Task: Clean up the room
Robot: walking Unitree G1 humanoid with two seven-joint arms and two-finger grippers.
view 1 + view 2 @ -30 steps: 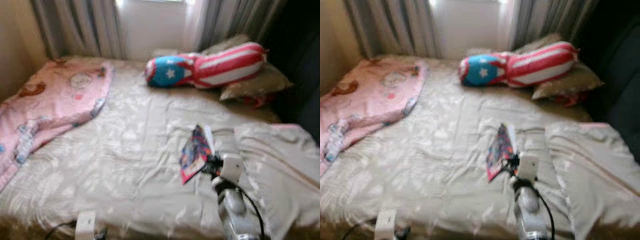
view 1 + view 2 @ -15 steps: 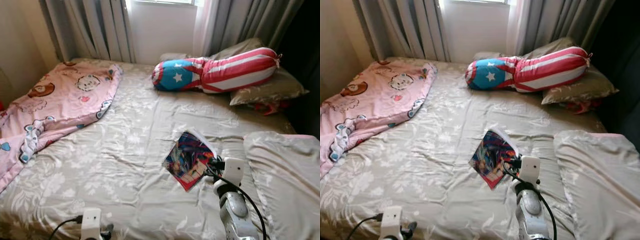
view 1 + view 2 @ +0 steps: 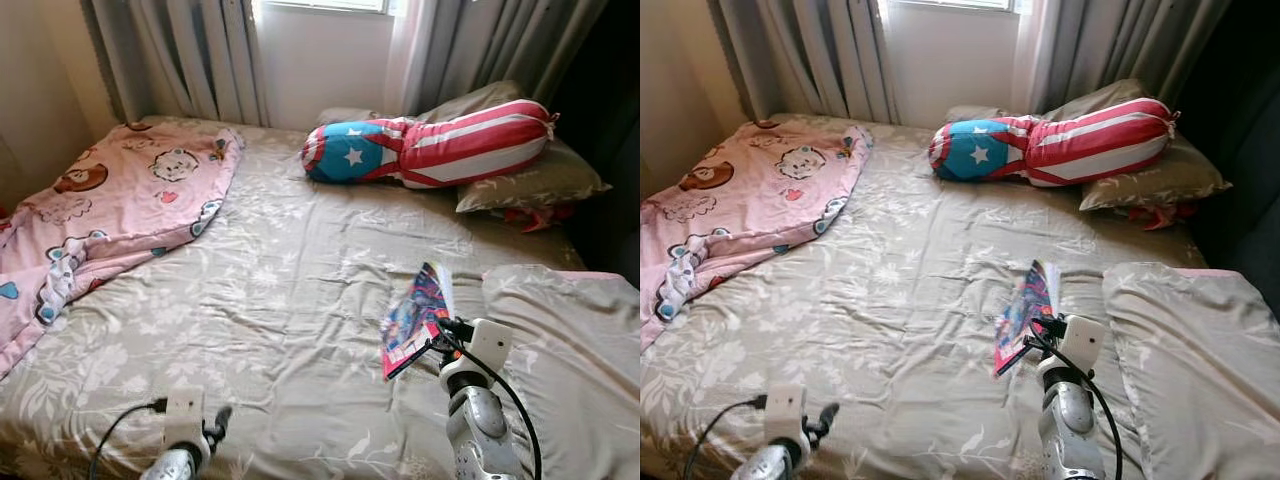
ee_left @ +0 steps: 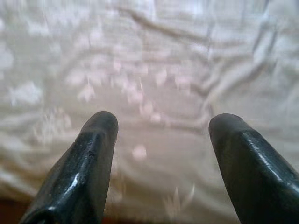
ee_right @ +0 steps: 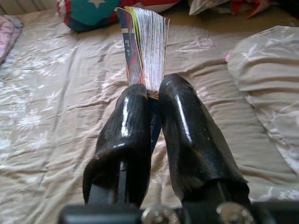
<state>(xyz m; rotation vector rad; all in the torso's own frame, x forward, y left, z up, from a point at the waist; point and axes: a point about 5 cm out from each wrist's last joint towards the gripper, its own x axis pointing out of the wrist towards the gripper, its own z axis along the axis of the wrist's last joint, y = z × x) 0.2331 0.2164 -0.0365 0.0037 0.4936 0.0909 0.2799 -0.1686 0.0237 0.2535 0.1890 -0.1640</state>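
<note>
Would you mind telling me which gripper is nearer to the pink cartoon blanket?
Left. The left gripper hangs open over the sheet at the bed's near edge, below the pink cartoon blanket. The right gripper is across the bed, clamped on a colourful book.

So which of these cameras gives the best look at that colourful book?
The right wrist view: the book sits close up, page edges facing the camera, pinched in the right claw. Both eye views show it smaller, its colourful cover tilted above the bed.

Silver arms (image 3: 478, 430), glossy black fingers (image 5: 125, 135)
</note>
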